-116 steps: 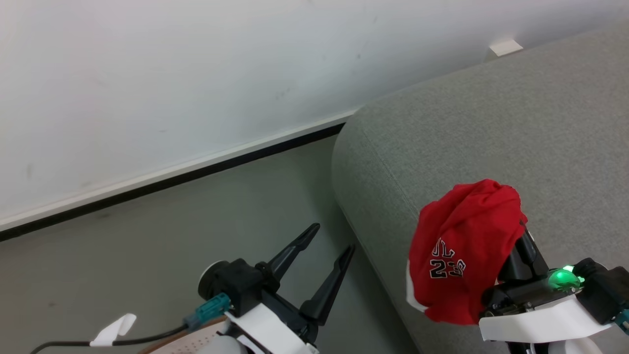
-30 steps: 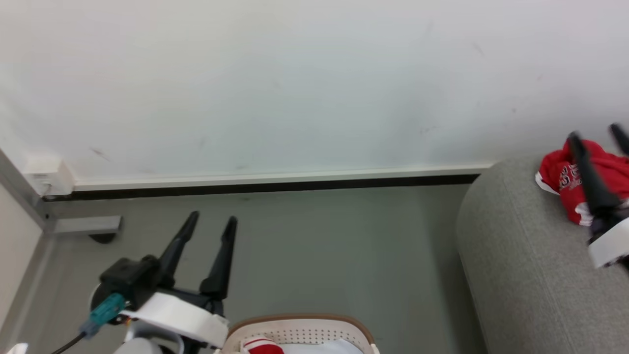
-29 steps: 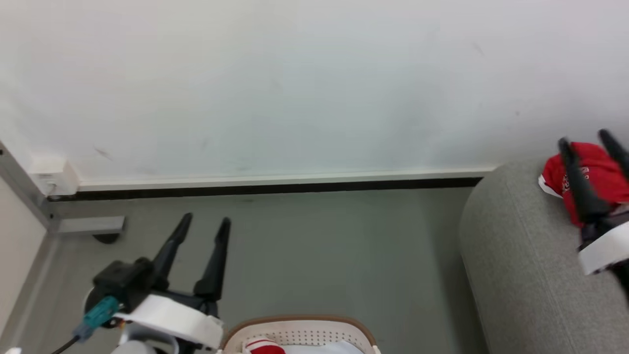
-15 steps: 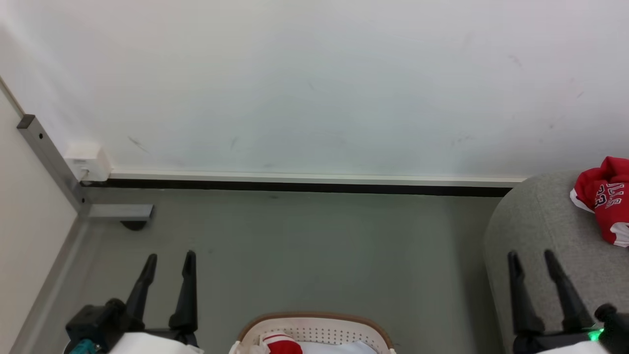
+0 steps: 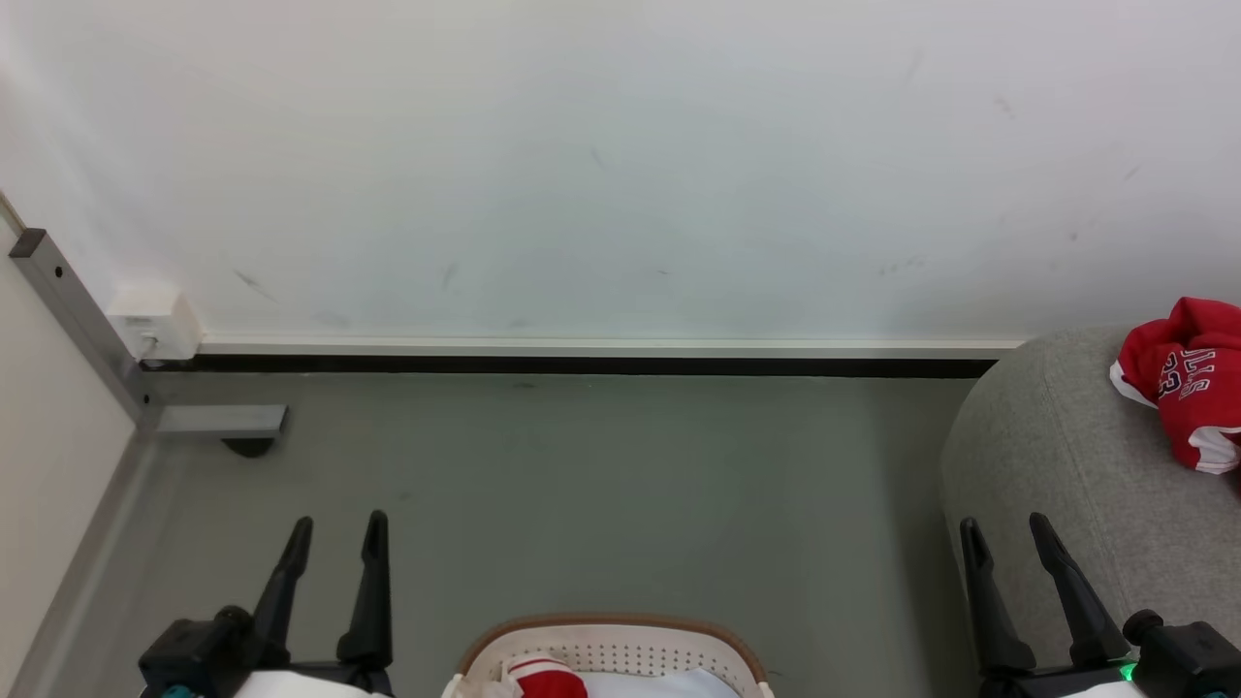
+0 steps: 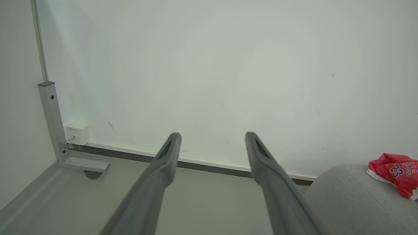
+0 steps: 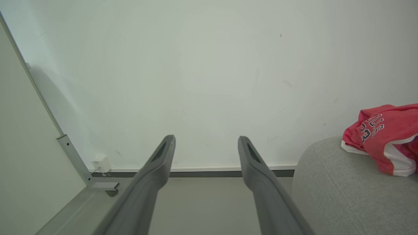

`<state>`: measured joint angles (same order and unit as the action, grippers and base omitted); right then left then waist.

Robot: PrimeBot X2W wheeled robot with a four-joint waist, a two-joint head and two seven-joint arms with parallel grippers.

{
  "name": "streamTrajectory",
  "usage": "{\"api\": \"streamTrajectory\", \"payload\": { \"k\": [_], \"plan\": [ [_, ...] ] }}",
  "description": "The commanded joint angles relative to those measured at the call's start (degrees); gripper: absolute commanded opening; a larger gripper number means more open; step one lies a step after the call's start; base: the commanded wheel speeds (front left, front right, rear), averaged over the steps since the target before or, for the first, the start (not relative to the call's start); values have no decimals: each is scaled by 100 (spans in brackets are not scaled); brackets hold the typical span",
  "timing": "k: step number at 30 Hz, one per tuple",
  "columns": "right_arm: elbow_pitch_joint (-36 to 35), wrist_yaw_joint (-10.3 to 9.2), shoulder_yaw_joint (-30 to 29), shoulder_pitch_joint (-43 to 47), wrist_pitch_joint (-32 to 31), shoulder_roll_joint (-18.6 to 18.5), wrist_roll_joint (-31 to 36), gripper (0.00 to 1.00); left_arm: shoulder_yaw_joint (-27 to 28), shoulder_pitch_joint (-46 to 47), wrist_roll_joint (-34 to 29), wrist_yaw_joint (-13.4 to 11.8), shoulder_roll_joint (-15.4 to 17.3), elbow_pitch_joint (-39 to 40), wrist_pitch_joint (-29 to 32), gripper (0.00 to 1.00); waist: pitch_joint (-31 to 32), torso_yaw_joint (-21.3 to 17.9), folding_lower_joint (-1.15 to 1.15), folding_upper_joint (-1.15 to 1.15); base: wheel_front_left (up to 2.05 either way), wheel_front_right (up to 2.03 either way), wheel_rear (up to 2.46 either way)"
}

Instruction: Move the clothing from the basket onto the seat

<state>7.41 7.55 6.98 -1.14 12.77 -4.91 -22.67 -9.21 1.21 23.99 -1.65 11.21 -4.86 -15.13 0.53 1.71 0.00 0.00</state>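
Head view is showing left hand (image 5: 338,523) and right hand (image 5: 1003,525) gaping empty; one should be reaching deep onto the clothing (image 5: 548,677) in the bottom-centre basket (image 5: 611,620).

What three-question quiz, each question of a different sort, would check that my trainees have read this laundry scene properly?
1. True or false: the red garment numbered 23 lies inside the basket.
2. Multiple choice: what shows in the basket? A) nothing B) red-and-white cloth C) shoes.
3. Fill in: the seat is upholstered in ___ fabric.
Key: 1 false, it lies on the seat; 2 B; 3 grey.
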Motion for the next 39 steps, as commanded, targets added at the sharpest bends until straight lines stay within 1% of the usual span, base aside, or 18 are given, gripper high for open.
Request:
{"api": "streamTrajectory", "payload": {
  "k": [1,8,17,19,22,27,34,36,39],
  "plan": [
    [33,-13,9,-86,41,-20,64,100,73,-9,-119,54,-30,-20,-3,100,1,-21,0,0,0,0,0],
    [86,-13,76,-114,31,-47,58,100,269,-79,-315,227,-227,-102,-3,100,-22,-95,0,0,0,0,0],
    [70,-13,204,-222,-28,-120,58,100,428,-34,-475,449,-379,-263,-3,100,-113,-262,0,0,0,0,0],
    [41,-13,204,-249,-38,-138,75,100,364,35,-651,486,-297,-321,-3,100,-195,-331,0,0,0,0,0],
    [2,-13,193,-330,-42,-141,98,100,275,181,-805,550,-263,-407,-3,100,-375,-460,0,0,0,0,0],
    [-86,-13,165,-538,6,-99,135,100,156,495,-894,642,-173,-736,-3,100,-788,-710,0,0,0,0,0],
    [-184,-13,105,-897,122,11,152,100,-162,1062,-906,794,-31,-1436,145,100,-1514,-1008,0,0,0,0,0],
    [-217,-13,93,-1020,153,45,164,100,-289,1292,-1093,792,96,-1720,260,100,-1736,-1049,0,0,0,0,0],
    [-262,-13,95,-1219,200,74,198,100,-478,1628,-1249,816,133,-2152,353,100,-2077,-1110,0,0,0,0,0]
  ]
}}
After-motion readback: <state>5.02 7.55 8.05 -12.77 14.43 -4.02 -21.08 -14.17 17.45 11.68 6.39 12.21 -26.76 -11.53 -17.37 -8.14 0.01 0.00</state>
